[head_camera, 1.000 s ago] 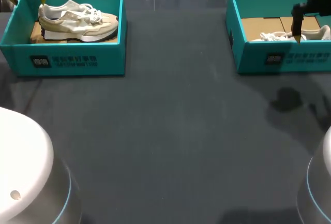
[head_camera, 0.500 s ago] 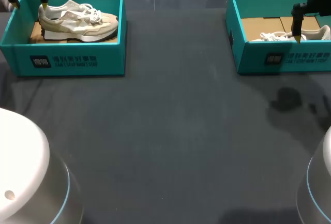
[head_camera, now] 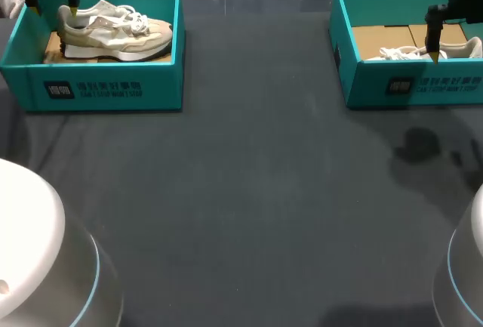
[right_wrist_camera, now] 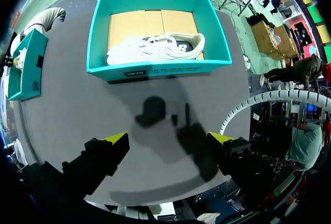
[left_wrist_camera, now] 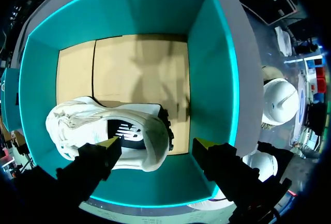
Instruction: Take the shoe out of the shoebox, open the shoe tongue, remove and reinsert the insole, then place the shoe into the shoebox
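The left tool (left_wrist_camera: 158,144) hung over the teal shoebox (left_wrist_camera: 212,69), fingers spread wide, one tip above the heel of the beige sneaker (left_wrist_camera: 93,125) (probably lined up to pinch the heel collar). The sneaker sat on its sole in the box. The right tool (right_wrist_camera: 169,138), likewise apart and empty, waited high over the counter (right_wrist_camera: 67,110), short of the second shoebox (right_wrist_camera: 155,70).
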`<state>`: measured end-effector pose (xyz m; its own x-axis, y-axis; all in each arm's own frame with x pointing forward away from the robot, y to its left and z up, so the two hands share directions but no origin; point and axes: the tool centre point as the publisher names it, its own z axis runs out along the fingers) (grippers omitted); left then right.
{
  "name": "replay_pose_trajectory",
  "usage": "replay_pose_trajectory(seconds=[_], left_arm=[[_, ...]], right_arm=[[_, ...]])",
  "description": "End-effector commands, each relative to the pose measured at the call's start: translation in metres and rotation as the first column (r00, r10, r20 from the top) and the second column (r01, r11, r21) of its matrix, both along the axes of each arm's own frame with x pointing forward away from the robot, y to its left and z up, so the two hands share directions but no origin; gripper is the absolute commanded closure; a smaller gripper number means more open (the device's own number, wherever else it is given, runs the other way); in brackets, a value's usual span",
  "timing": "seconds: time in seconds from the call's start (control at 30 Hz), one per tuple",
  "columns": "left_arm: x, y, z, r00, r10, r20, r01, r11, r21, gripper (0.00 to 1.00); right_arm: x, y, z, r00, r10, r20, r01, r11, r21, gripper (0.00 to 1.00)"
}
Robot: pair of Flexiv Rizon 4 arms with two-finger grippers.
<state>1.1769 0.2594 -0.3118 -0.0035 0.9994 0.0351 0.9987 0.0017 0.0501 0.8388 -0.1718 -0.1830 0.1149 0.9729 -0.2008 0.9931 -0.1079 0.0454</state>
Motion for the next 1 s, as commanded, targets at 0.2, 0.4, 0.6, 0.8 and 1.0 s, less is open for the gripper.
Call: replay_pose_trajectory(seconds=[0.2, 0.4, 0.6, 0.8, 1.0], left_arm=[[0.019, 0.000, -0.018, 0.999, 0.030, -0.030, -0.029, 0.999, 0.017, 0.17], [0.022, -0.001, -0.029, 0.998, 0.047, -0.051, -0.046, 0.999, 0.026, 0.23], [0.025, 0.000, -0.038, 0.996, 0.059, -0.072, -0.057, 0.998, 0.037, 0.24], [0.024, 0.000, -0.046, 0.994, 0.062, -0.095, -0.058, 0.997, 0.044, 0.24], [0.022, 0.003, -0.053, 0.992, 0.062, -0.114, -0.057, 0.997, 0.042, 0.26]], right_arm=[[0.000, 0.000, 0.000, 1.000, -0.001, 0.000, 0.001, 1.000, -0.001, 0.00], [0.000, 0.000, 0.000, 1.000, -0.001, 0.000, 0.001, 1.000, -0.001, 0.00], [0.000, 0.000, 0.000, 1.000, -0.001, 0.000, 0.001, 1.000, -0.001, 0.00], [0.000, 0.000, 0.000, 1.000, -0.001, 0.000, 0.001, 1.000, -0.001, 0.00], [0.000, 0.000, 0.000, 1.000, -0.001, 0.000, 0.001, 1.000, -0.001, 0.00]])
